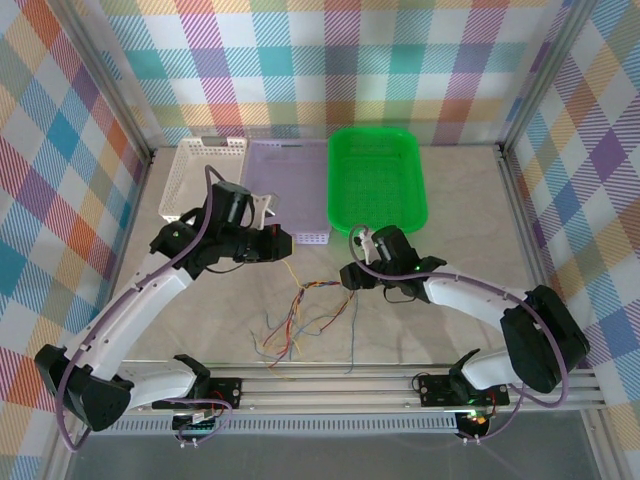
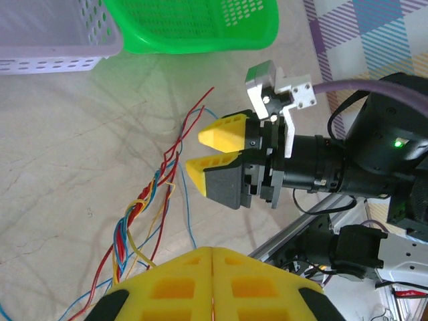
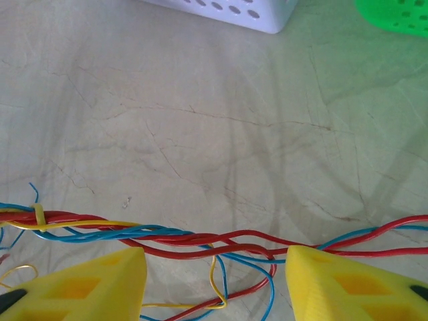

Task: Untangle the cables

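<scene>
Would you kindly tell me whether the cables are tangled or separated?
Tangled: in the right wrist view, the red, blue and yellow cables twist around one another in one bundle.

Cables point(image 1: 300, 312) on the table point(image 1: 460, 230) between left pincer point(image 1: 288, 242) and right pincer point(image 1: 349, 280), baskets point(image 1: 375, 180) behind.

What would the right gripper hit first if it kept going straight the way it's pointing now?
Most likely the twisted cables, crossing just ahead of the right gripper, level with the gap of its open fingers; bare table lies beyond. Its height above them is hard to judge.
</scene>
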